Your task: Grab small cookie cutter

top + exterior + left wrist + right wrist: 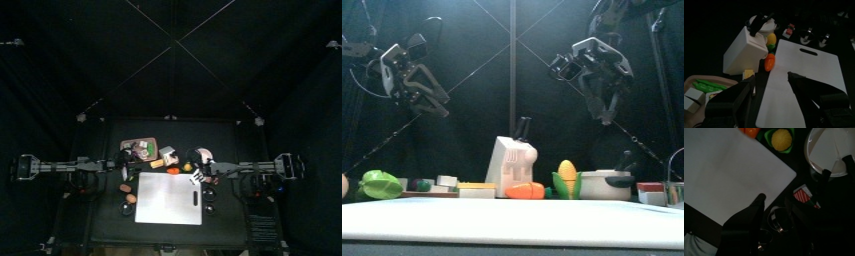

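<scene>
Cutting board (731,173) fills upper left of right wrist; front sees edge only.

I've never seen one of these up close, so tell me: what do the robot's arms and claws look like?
Both arms are black, built from jointed links with cables looped along them. The left gripper and the right gripper each end in two flat, matte black jaws. No markings show.

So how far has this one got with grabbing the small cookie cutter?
Barely begun. Nothing looks done: both grippers, left and right, hang high above the table, fingers open and empty. The right wrist view looks down past the white cutting board. The reach, grasp and lift are all left; I can pick out metal ring cutters below the right gripper.
</scene>
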Controlling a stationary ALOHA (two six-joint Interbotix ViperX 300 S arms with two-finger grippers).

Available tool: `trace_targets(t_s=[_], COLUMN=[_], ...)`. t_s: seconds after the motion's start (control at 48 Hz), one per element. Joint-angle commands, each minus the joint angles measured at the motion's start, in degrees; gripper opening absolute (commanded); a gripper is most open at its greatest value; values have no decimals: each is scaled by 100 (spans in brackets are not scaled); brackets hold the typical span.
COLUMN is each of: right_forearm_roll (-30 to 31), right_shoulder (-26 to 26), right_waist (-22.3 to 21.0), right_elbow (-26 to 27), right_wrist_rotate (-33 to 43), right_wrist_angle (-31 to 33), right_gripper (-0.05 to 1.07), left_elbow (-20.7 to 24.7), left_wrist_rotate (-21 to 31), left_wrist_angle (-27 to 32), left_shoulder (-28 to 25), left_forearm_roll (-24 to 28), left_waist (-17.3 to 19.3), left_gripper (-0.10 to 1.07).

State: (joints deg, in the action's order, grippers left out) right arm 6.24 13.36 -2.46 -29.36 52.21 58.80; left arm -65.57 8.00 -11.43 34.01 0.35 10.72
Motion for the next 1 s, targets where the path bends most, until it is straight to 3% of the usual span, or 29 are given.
trace_targets(t_s=[0.0,0.208,0.667,0.979], right_forearm_roll=[18,-316,-378,-712], right_shoulder=[114,220,439,35], right_waist=[123,387,1459,2145], right_elbow=[-62,-149,-211,-114], right_wrist_rotate=[35,44,79,79], right_wrist_angle=[-167,-281,167,62], right_gripper=[78,78,77,77], left_elbow=[9,-167,-255,-325], left_wrist_rotate=[9,-26,-18,-18], left_wrist_angle=[-158,-589,-633,-589], left_shoulder=[9,9,18,9], left_forearm_roll=[-9,0,26,26], left_waist=[-53,-220,-229,-264], left_gripper=[90,90,90,90])
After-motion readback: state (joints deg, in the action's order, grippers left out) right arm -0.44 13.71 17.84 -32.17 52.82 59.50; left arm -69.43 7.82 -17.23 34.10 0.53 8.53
